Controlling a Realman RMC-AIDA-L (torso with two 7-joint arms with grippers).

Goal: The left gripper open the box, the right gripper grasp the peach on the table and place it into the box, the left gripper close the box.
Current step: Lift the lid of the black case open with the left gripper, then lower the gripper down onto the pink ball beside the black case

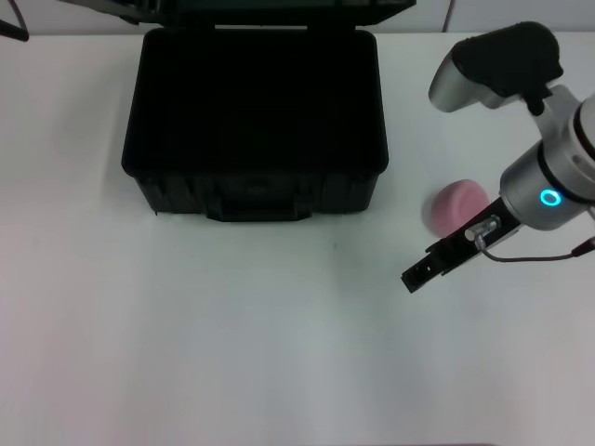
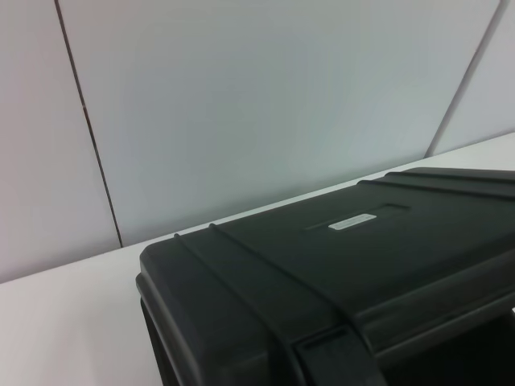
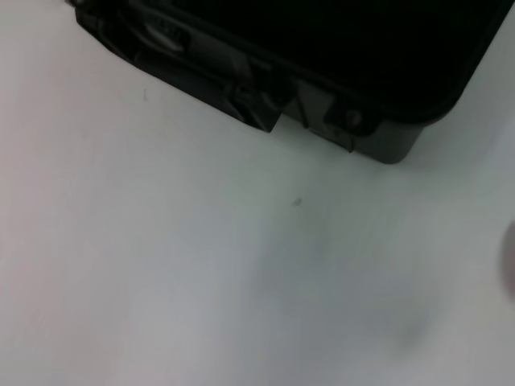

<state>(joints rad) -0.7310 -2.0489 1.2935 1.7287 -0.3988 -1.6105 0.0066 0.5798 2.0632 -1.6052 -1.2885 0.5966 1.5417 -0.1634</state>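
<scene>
A: So, biggest thing first: where is the table (image 1: 232, 372) in relation to the working claw?

B: The white table spreads out under and all around the right gripper (image 1: 420, 270), which hangs over its right part.

A: And the box (image 1: 253, 130)?

B: The black case stands well off to the left of that gripper and farther from the robot. Its lid is up, the dark inside is showing, and the front handle faces the robot. In the right wrist view the front lower edge of the case (image 3: 241, 88) runs across the upper part, with bare table below it.

A: What about the left gripper?

B: I only see a dark sliver at the top left edge of the head view, so I cannot tell how its fingers stand. Its wrist camera looks at the raised lid (image 2: 338, 265) with a small white label (image 2: 352, 221) on it, a pale wall behind.

A: The right arm?

B: Silver-white, with a cyan ring (image 1: 551, 197) glowing above the claw. The fingers look narrow, close together, and hold nothing.

A: And the peach (image 1: 453, 203)?

B: The pink fruit lies on the table just behind the right gripper, beside its black finger mount, not gripped.
</scene>
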